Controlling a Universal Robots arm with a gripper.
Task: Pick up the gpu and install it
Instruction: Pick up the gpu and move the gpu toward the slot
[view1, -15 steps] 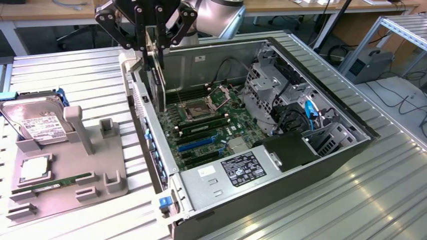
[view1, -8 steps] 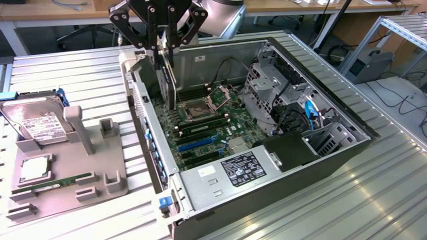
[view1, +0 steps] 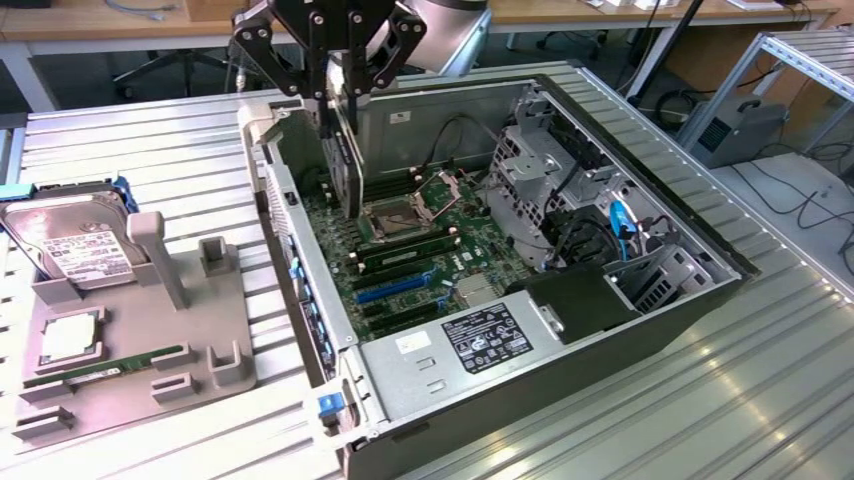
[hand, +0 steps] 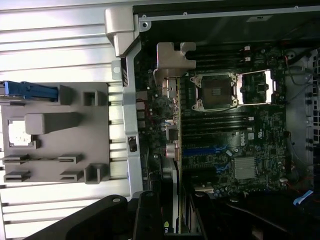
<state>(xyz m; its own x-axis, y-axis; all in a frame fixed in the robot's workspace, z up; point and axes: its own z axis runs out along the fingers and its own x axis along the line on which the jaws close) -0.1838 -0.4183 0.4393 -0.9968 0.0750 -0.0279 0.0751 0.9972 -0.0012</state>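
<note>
Overhead, fingers (view1: 387, 62) clamp gpu (view1: 347, 150) edge-down over mobo (view1: 447, 255). Risk: misaligned w/ blue slot (view1: 394, 288), or bracket snags case wall (view1: 284, 200); card jams.

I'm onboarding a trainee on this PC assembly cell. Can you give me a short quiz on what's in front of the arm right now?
1. Fill in: the hard drive stands in the grey fixture on the exterior view's ____ of the open computer case.
2. What is the gripper shut on? A) the hard drive B) the gpu C) nothing
3. True or false: the gpu lies flat on the grey fixture.
Key: 1 left; 2 B; 3 false, it hangs upright in the gripper at the open case.
</note>
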